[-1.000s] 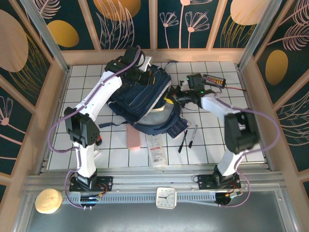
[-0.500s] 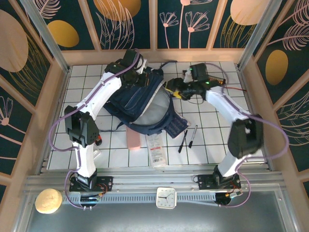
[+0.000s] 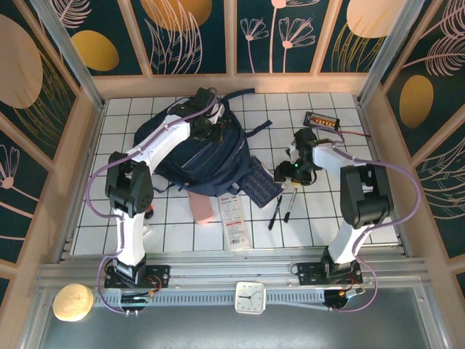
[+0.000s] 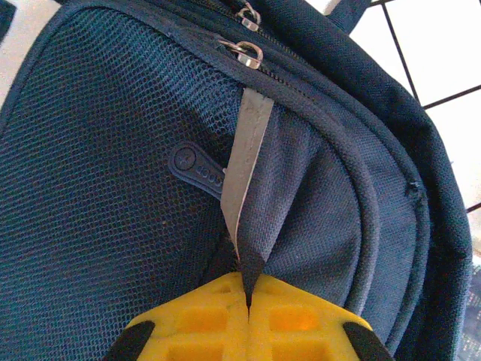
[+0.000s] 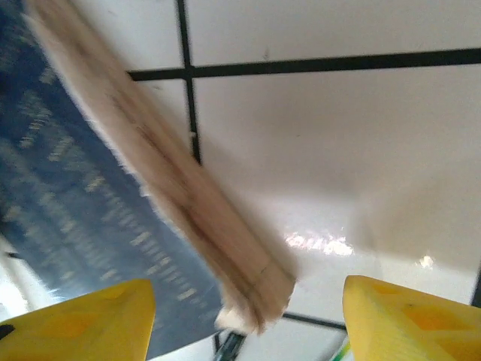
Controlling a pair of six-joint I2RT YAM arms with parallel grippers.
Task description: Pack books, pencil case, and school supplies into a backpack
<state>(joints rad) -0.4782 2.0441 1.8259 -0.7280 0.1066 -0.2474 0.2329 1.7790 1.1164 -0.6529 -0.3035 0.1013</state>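
The left wrist view gives what the overhead cannot. The left gripper point(image 4: 248, 299) has its yellow fingers point(image 4: 199, 323) pressed together, pinching a fold of the backpack point(image 4: 105, 195). A pale reflective stripe point(image 4: 246, 150) runs into the pinch, and a zipper pull point(image 4: 244, 51) lies straight ahead of the tips.

In the right wrist view the right gripper point(image 5: 244, 320) is spread wide and holds nothing. A corner of the navy book point(image 5: 75, 188) lies between its fingers on the tiled table point(image 5: 338, 150); whether either finger touches it cannot be told.

From above, two pens point(image 3: 276, 212) lie just beside the right fingers, on the side toward the arm bases. The white booklet point(image 3: 232, 222) lies between the pens and the pink case point(image 3: 201, 209), which pokes out at the backpack's near edge.
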